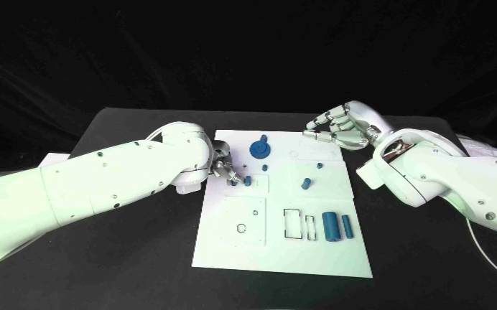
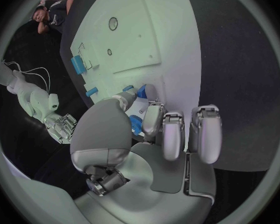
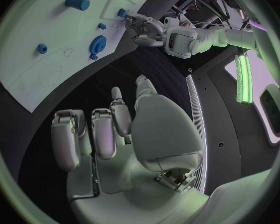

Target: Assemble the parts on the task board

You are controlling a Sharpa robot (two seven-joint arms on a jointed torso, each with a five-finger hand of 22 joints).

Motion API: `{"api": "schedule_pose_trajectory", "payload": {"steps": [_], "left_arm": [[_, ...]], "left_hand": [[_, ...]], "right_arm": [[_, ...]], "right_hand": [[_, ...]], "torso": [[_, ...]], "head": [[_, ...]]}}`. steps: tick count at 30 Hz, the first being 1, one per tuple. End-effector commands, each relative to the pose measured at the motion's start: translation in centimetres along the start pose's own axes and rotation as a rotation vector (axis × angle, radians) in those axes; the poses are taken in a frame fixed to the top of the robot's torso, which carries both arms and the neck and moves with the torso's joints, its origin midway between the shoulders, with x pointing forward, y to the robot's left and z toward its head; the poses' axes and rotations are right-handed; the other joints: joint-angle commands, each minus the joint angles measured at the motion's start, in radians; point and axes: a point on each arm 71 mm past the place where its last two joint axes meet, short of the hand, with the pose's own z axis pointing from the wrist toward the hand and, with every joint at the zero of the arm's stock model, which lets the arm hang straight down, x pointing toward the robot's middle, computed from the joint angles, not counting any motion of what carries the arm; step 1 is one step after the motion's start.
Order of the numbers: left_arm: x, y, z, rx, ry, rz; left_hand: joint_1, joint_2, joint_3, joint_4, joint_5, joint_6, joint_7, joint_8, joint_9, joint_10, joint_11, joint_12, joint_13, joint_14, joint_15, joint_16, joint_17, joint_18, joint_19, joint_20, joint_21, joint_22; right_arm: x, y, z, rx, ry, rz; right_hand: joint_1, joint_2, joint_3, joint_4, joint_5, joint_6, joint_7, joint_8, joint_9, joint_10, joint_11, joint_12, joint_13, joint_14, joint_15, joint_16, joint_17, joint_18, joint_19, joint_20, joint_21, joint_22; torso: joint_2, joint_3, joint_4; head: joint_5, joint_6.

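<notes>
Take the task board [image 1: 279, 245] as your landmark on the black tabletop [image 1: 124, 252]; your left robot hand [image 1: 223, 168] sits at the board's left edge, its fingers closed on a small blue part [image 1: 248, 179], and the left wrist view shows that part [image 2: 135, 122] pinched between thumb and fingers just over the white surface; your right robot hand [image 1: 342, 129] hangs off the board's far right corner, above the tabletop, fingers loosely curled and apart with nothing in them [image 3: 109, 134]; on the board's far end stands a round blue part [image 1: 261, 149]; near its middle a small blue peg [image 1: 306, 182]; at its near right a blue cylinder [image 1: 330, 227] lies beside a thinner blue bar [image 1: 348, 227].
</notes>
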Motion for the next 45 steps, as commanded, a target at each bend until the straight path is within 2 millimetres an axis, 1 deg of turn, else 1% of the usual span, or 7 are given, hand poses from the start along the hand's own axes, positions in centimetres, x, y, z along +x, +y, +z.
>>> {"api": "schedule_pose_trajectory", "payload": {"steps": [1,11,21,23,29,35,45], "left_arm": [[0.7,0.3,0.2,-0.040,0.040,0.022],[0.6,0.6,0.3,-0.050,0.024,0.013],[0.4,1.0,0.1,-0.056,0.010,0.009],[0.4,1.2,0.1,-0.059,0.003,0.008],[0.3,1.6,-0.2,-0.065,-0.012,0.007],[0.0,1.6,-0.5,-0.058,-0.029,-0.007],[-0.3,1.8,-0.7,-0.035,-0.067,-0.070]], "left_hand": [[-0.007,0.004,-0.031,0.010,-0.006,0.007,0.000,0.008,0.001,0.005,-0.006,0.007,0.002,0.103,-0.008,0.003,0.263,-0.010,0.098,-0.007,0.006,0.253],[0.000,0.017,-0.099,0.038,-0.005,0.011,-0.002,0.014,0.002,0.006,-0.007,0.008,0.002,0.103,-0.009,0.003,0.263,-0.011,0.099,-0.009,0.008,0.254],[0.004,0.021,-0.129,0.048,-0.004,0.014,-0.005,0.019,0.003,0.010,-0.009,0.012,0.007,0.103,-0.010,0.003,0.263,-0.012,0.102,-0.010,0.013,0.258],[0.003,0.022,-0.133,0.049,-0.004,0.014,-0.005,0.019,0.003,0.010,-0.009,0.013,0.007,0.103,-0.010,0.003,0.263,-0.012,0.102,-0.010,0.014,0.258],[-0.005,0.028,-0.161,0.053,-0.003,0.017,-0.008,0.024,0.004,0.014,-0.012,0.017,0.011,0.103,-0.012,0.003,0.263,-0.014,0.104,-0.011,0.018,0.261],[-0.016,0.031,-0.195,0.055,-0.002,0.019,-0.009,0.026,0.004,0.016,-0.013,0.018,0.012,0.103,-0.014,0.003,0.263,-0.014,0.105,-0.012,0.020,0.262],[-0.082,0.062,-0.336,0.056,-0.002,0.016,-0.011,0.033,0.004,0.017,-0.014,0.019,0.012,0.103,-0.015,0.003,0.263,-0.014,0.105,-0.014,0.020,0.262]], "right_arm": [[0.1,0.1,0.0,-0.012,0.010,0.001],[0.1,0.1,0.0,-0.011,0.009,0.001],[0.0,0.0,0.0,-0.011,0.009,0.000],[0.0,0.0,0.0,-0.010,0.009,0.000],[0.0,0.0,0.0,-0.010,0.009,0.000],[0.1,-0.1,0.0,-0.010,0.009,0.000],[0.1,-0.2,0.0,-0.007,0.011,0.002]], "right_hand": [[0.000,0.008,-0.006,0.002,0.003,-0.009,0.000,-0.004,0.001,0.000,-0.006,-0.004,-0.016,0.060,-0.002,-0.006,0.045,0.019,0.004,-0.004,-0.003,0.145],[-0.002,0.009,-0.008,0.003,0.003,-0.009,0.000,-0.005,0.002,0.000,-0.006,-0.003,-0.015,0.060,-0.002,-0.006,0.045,0.019,0.003,-0.004,-0.004,0.144],[-0.002,0.009,-0.008,0.003,0.003,-0.009,0.000,-0.005,0.002,0.000,-0.006,-0.003,-0.015,0.060,-0.002,-0.006,0.045,0.019,0.003,-0.004,-0.004,0.144],[-0.002,0.009,-0.008,0.003,0.003,-0.009,0.000,-0.005,0.002,0.000,-0.006,-0.003,-0.015,0.060,-0.002,-0.006,0.045,0.019,0.003,-0.004,-0.004,0.144],[-0.003,0.009,-0.009,0.004,0.003,-0.010,0.000,-0.005,0.002,0.000,-0.006,-0.003,-0.015,0.060,-0.002,-0.007,0.043,0.019,0.003,-0.004,-0.005,0.143],[-0.003,0.009,-0.009,0.004,0.003,-0.010,0.000,-0.005,0.002,0.000,-0.006,-0.003,-0.015,0.060,-0.002,-0.007,0.043,0.019,0.003,-0.004,-0.005,0.143],[-0.003,0.009,-0.009,0.004,0.003,-0.010,0.000,-0.005,0.003,0.000,-0.006,-0.004,-0.016,0.060,-0.002,-0.007,0.044,0.019,0.002,-0.004,-0.005,0.142]], "torso": [[0.001,-0.0001,0.0002],[0.000,-0.0003,-0.0004],[0.001,-0.0005,-0.0005],[0.001,-0.0005,-0.0004],[0.000,-0.0006,-0.0010],[0.000,-0.0009,0.0004],[0.000,-0.0003,0.0004]], "head": [[0.001,0.000],[0.000,0.002],[-0.001,0.003],[-0.005,0.002],[-0.003,0.002],[-0.006,0.002],[-0.005,0.004]]}}
